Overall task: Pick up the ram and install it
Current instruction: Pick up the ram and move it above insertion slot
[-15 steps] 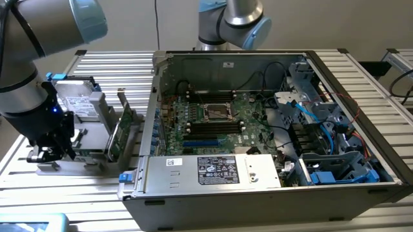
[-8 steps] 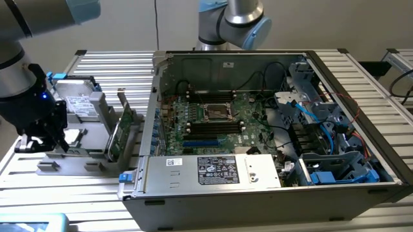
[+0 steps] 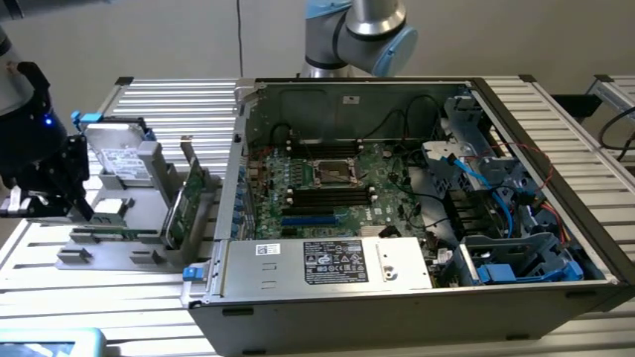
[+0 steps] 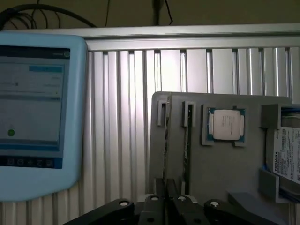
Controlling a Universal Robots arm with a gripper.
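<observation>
The ram (image 4: 165, 140) is a thin green stick held edge-on in my gripper above the grey parts holder (image 4: 220, 173). A second stick (image 4: 187, 140) stands in a slot of the holder. My gripper (image 4: 166, 200) sits right over the first stick, its black fingers (image 4: 154, 202) pressed close on either side of the stick's edge. In the exterior view the gripper (image 3: 44, 210) hangs low at the holder's (image 3: 109, 256) end, on the exterior view's left. The open computer case (image 3: 555, 294) shows its motherboard with black memory slots (image 3: 328, 195).
A CPU (image 4: 226, 125) and a hard drive (image 4: 288, 154) rest on the same holder. A taller green expansion card (image 3: 189, 201) stands between holder and case. A blue teach pendant (image 4: 33, 117) lies on the slatted table (image 4: 122, 117). The arm's base (image 3: 352, 33) rises behind the case.
</observation>
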